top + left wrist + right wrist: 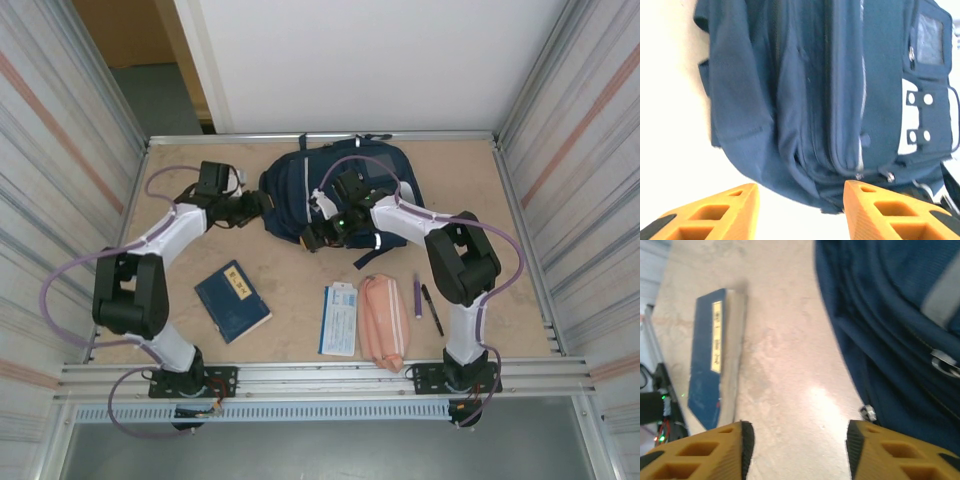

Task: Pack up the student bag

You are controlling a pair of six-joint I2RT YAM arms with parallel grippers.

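The student bag (pixel 345 185), a navy backpack with white patches and thin reflective stripes, lies at the back middle of the table. My left gripper (pixel 256 208) is at its left edge. In the left wrist view the bag (pixel 815 100) hangs just beyond the open gripper (pixel 801 210), with nothing between the orange fingers (pixel 875 210). My right gripper (pixel 318 236) is at the bag's near edge. It stands open (pixel 797 450) over bare table, with the bag (pixel 900 340) and a metal zip pull (pixel 868 412) just beside its right finger.
A dark blue book (pixel 232 300) (pixel 715 355) lies near the left arm. A blue-and-white booklet (pixel 339 320), a pink pouch (pixel 382 320) and two pens (pixel 425 303) lie at the front right. Pale striped walls close in the table on both sides.
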